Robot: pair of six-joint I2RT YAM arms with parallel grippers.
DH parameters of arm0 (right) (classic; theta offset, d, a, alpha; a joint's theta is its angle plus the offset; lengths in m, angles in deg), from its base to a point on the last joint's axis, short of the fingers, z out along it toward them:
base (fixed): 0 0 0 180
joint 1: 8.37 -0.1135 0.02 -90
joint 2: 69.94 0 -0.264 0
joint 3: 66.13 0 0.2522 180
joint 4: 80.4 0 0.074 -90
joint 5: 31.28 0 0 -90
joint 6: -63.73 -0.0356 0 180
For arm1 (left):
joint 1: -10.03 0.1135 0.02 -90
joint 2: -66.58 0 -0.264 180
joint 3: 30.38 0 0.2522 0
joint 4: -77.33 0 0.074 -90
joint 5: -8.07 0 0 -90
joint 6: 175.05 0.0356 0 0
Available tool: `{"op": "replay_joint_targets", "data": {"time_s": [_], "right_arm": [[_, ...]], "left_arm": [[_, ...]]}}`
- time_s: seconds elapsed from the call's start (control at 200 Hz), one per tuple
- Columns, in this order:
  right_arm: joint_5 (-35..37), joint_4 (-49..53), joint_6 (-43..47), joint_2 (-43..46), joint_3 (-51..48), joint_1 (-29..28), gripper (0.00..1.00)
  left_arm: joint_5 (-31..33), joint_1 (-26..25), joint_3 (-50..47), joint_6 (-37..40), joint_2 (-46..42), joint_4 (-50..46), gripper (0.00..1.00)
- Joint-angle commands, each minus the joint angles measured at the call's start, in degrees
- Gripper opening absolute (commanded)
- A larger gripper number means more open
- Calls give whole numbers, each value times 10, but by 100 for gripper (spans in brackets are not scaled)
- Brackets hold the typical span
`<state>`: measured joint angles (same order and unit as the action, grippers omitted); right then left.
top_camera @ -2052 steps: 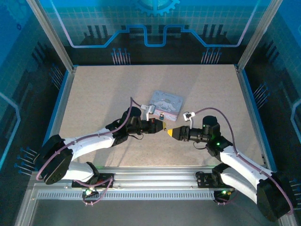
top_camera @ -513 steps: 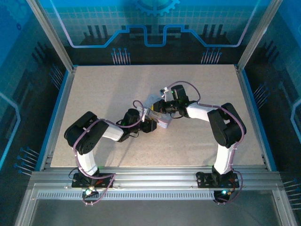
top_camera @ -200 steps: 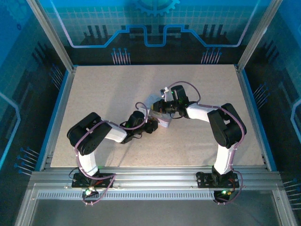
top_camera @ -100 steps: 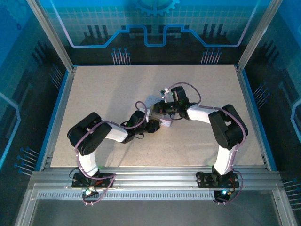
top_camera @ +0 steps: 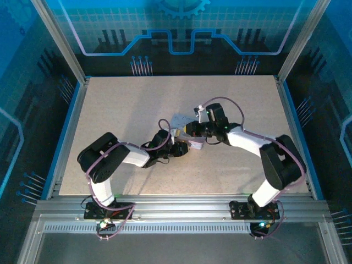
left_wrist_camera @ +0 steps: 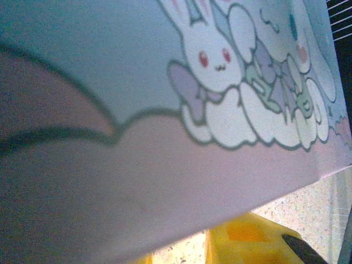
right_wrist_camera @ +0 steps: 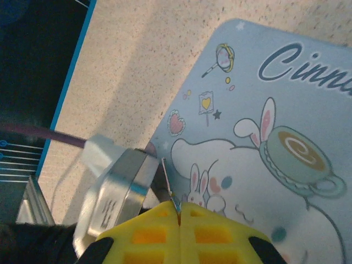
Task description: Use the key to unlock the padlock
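Observation:
The pastel blue cartoon-printed tin box (top_camera: 180,122) lies mid-table, with both grippers at it. My right gripper (right_wrist_camera: 179,212) is shut on the key (right_wrist_camera: 169,181), a thin grey metal sliver jutting from between its yellow fingers over the lid's (right_wrist_camera: 264,143) near-left corner. From above, the right gripper (top_camera: 191,131) sits over the box's middle. My left gripper (top_camera: 179,147) is at the box's near edge. Its yellow fingers (left_wrist_camera: 247,242) reach under the box wall (left_wrist_camera: 165,181), which hides their tips. The padlock is hidden.
A silver camera block (right_wrist_camera: 118,192) with a white plug and purple cable, on the left wrist, sits right beside the key. Speckled beige table (top_camera: 121,110) stretches all round the box, bounded by blue rails and the frame posts.
The right arm's elbow has swung inward and its wrist has shifted left and toward the far side, with the gripper now over the box. The left arm has lowered its gripper a good way.

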<state>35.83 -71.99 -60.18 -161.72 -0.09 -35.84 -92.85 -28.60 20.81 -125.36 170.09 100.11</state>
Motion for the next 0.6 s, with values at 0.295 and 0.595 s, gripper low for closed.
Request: {"op": "replay_joint_targets", "data": {"time_s": [0.295, 0.595], "right_arm": [[98, 92, 79, 180, -108, -6, 7], [137, 101, 87, 264, -181, -27, 7]], "left_arm": [[-16, -2, 5, -16, -35, -31, 24], [-18, -2, 13, -28, -36, -42, 21]]}}
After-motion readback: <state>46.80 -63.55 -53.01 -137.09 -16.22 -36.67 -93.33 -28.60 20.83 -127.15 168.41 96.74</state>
